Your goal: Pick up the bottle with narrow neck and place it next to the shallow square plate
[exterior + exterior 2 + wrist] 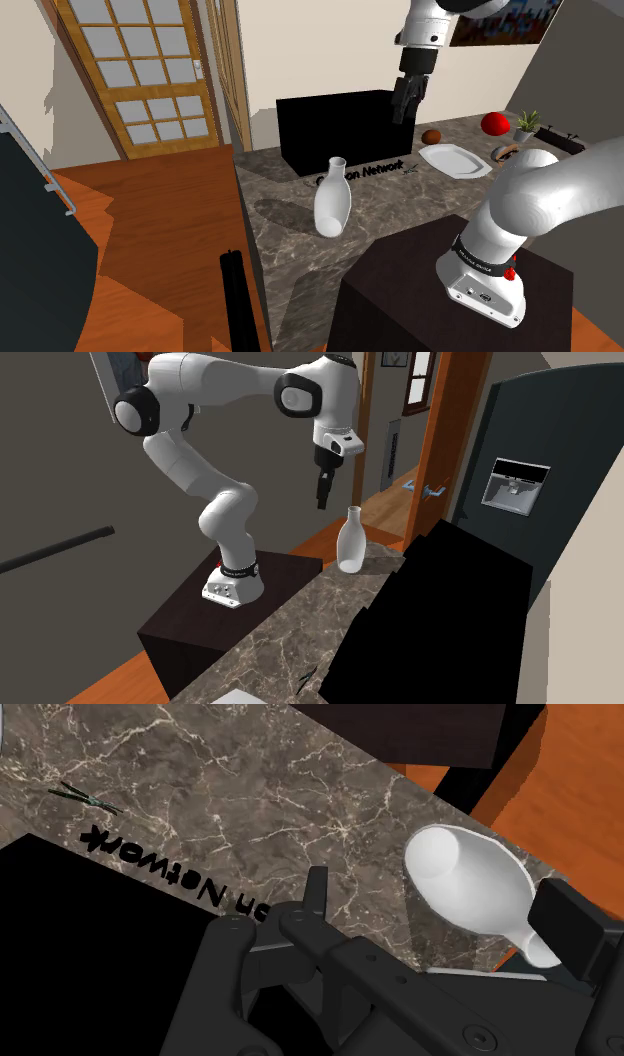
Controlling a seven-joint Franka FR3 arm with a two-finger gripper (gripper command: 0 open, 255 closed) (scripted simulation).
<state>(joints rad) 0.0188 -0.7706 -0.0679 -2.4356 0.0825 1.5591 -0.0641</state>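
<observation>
Claw (404, 108) is hanging high over the marbled counter (300, 250), fingers standing apart and gripping nothing. I am reading that as readiness for the pick. The white narrow-necked bottle (333, 197) is standing upright near the counter's edge, below the claw and off toward the shoulder view's left. The shallow white plate (455, 160) is lying well apart from it, toward that view's right. I am judging the height as clearance for descending onto the neck.

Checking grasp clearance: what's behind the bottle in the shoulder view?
A black block stands behind the bottle on the counter. Anything beyond the block is hidden by it.
</observation>
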